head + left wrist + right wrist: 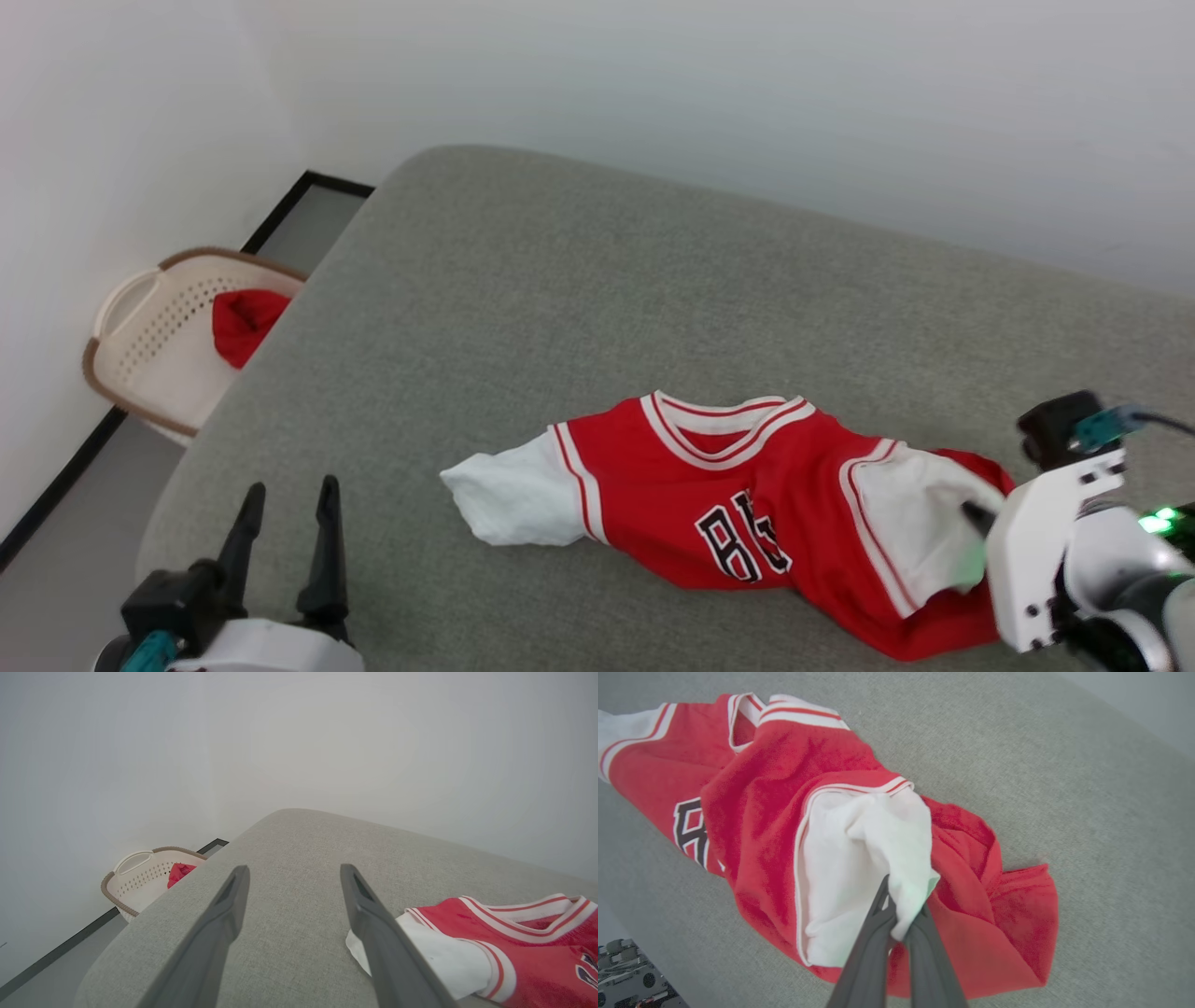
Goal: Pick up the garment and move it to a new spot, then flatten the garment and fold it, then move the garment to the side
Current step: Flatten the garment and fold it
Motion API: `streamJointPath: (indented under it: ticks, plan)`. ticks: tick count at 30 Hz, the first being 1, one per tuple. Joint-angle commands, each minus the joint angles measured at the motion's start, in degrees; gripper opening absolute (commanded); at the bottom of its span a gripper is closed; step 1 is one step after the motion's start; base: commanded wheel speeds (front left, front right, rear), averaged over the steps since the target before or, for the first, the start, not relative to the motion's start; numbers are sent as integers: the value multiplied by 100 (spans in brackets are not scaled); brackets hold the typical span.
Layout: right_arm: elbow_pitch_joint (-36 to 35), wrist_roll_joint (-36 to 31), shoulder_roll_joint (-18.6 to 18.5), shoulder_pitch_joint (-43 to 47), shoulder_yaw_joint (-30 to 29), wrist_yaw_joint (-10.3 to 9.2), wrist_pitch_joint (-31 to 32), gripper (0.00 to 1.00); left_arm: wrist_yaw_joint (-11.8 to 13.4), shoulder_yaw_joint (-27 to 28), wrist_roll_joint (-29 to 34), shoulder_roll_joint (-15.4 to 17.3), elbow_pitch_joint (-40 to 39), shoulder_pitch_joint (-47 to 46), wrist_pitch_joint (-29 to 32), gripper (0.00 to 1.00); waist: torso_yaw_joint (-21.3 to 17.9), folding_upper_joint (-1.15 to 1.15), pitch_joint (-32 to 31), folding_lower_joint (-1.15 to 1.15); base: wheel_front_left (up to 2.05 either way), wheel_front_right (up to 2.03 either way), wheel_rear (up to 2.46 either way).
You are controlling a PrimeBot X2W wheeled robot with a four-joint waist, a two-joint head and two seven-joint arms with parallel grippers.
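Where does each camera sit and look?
Head view: high up, looking down at the garment; left end effector and right end effector low on either side.
Left wrist view: behind its open fingers, facing the wall and laundry basket.
Right wrist view: over its fingers, shut on the white sleeve.
All three share the garment.

The right gripper point(903, 901) pinches the white sleeve point(850, 858) of the garment point(784, 774), which lies crumpled on the grey cushion point(1064, 788), black lettering point(691, 828) near its lower edge

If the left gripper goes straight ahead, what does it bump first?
Likely just the bare grey cushion, then the white wall. The left gripper points between the basket and the garment.
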Motion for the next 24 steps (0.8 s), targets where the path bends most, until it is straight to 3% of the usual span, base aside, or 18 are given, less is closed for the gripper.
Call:
streamJointPath:
  ticks: [1, 16, 24]
  plan:
    - [-31, 35, -52, -87, -75, 0, 18, 0, -32, 40, 40, 11, -28, 65, 0, 100, -87, 0, -88, 0, 0, 0, 0]
    - [205, -5, -749, -164, -1008, 0, -72, 0, -59, 123, 125, 103, -156, 312, 6, 100, -503, 0, -391, 0, 0, 0, 0]
    - [701, -94, -1104, -32, -1450, 0, -231, 0, -97, 20, 139, 134, -195, 194, 46, 100, -564, 0, -269, 0, 0, 0, 0]
